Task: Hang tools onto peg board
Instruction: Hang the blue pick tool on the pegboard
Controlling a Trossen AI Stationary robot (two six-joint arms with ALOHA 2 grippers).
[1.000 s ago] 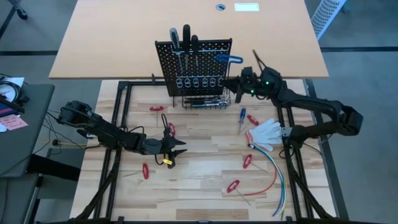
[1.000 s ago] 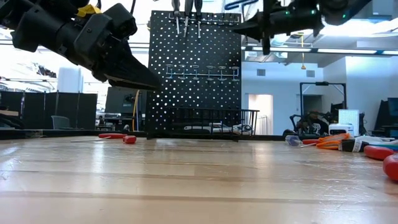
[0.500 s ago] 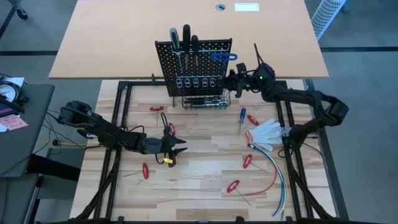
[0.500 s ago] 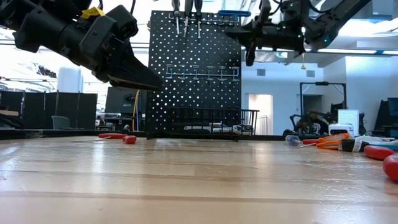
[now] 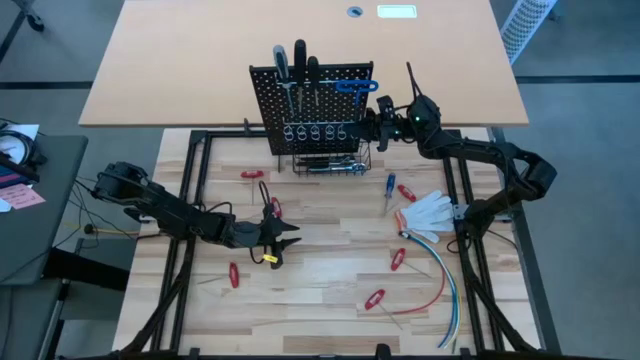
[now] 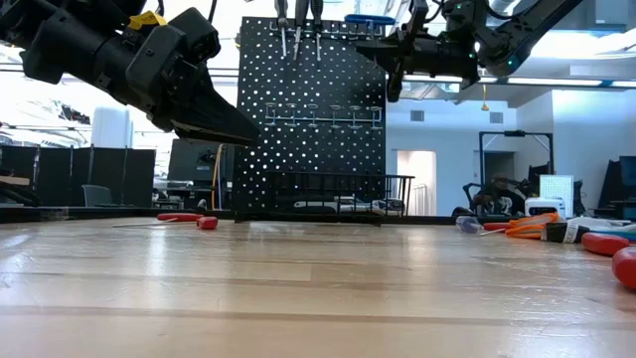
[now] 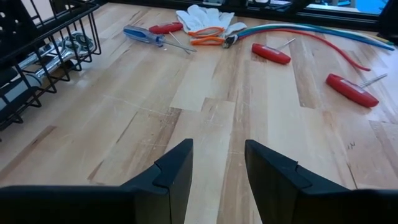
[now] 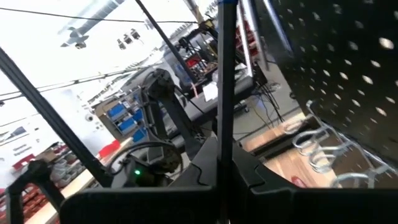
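Up at the peg board's [image 5: 312, 105] right top edge, the right gripper [image 5: 372, 128] is clamped on a blue T-handle hex key [image 5: 355, 88]; the key's handle lies against the board top in the high view. In the low view the same gripper [image 6: 390, 62] sits beside the board's [image 6: 310, 119] upper right corner, with the blue handle [image 6: 366, 20] just above it. The right wrist view shows only the key's thin shaft [image 8: 225, 74] running up between shut fingers [image 8: 205, 163], with the board's holes and ring holders [image 8: 320, 146] close alongside.

The board stands at the bench's [image 5: 320, 290] far edge, middle. Screwdrivers [image 5: 298, 62] already hang along its top. The wire basket [image 5: 330, 160] at its base holds silver tools; which ones is hard to tell. The left wrist view shows the basket [image 7: 37, 50] with a silver tool [image 7: 56, 59] inside.

The left gripper [image 5: 282, 240] hovers over the bench's left-middle, jaws parted, holding nothing; the left wrist view shows bare wood between its fingers [image 7: 177, 171].

Loose on the bench: red-handled tools [image 5: 375, 298], a blue screwdriver [image 5: 389, 188], and a white glove [image 5: 428, 210] with cables [image 5: 445, 285] toward the right edge. The left wrist view and the low view both show orange pliers [image 7: 214, 41] on the glove [image 7: 205, 18].
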